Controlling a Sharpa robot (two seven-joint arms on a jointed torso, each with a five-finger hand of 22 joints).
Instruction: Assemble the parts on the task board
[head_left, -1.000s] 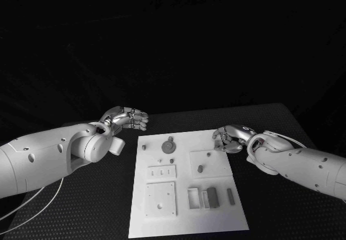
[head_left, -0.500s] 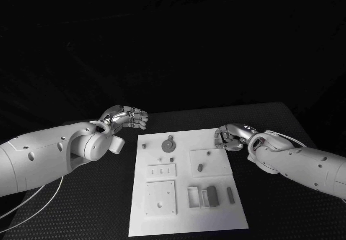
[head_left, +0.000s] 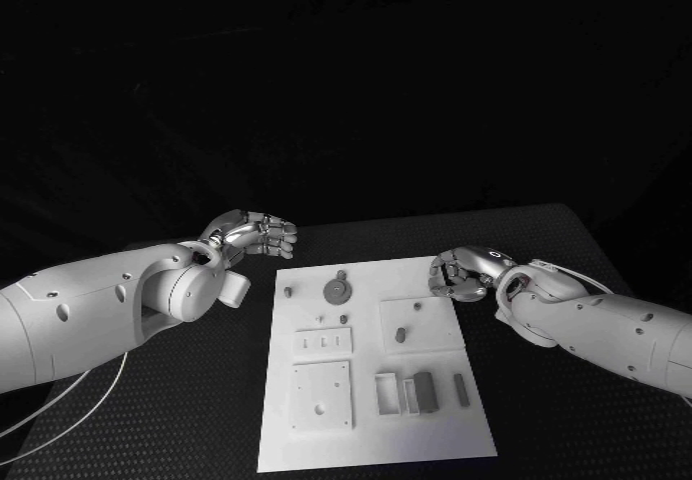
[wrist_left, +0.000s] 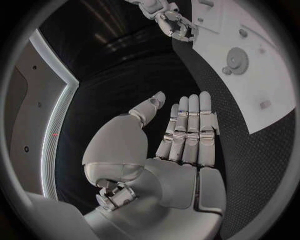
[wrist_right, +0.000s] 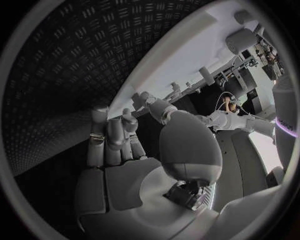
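Observation:
The white task board (head_left: 433, 440) lies in the middle of the table, and the left wrist view shows its corner (wrist_left: 275, 100). On its far part lie a round grey disc (head_left: 338, 290) (wrist_left: 237, 60), a small peg (head_left: 289, 293) and two small pieces (head_left: 420, 308) (head_left: 401, 333). A grey block (head_left: 421, 393) and a slim bar (head_left: 460, 389) sit nearer me. My left hand (head_left: 257, 235) (wrist_left: 187, 132) hovers off the board's far left corner, fingers loosely extended, holding nothing. My right hand (head_left: 464, 275) (wrist_right: 122, 137) hangs at the board's far right edge with fingers curled in; I see nothing in it.
White raised plates with slots and holes (head_left: 323, 395) (head_left: 325, 343) are fixed on the board's left half. Black textured table (head_left: 173, 420) surrounds the board on both sides. My right hand (wrist_left: 172, 22) appears beyond the board in the left wrist view.
My right hand has stayed about where it was, off the board's far corner. The left hand and the parts have not moved.

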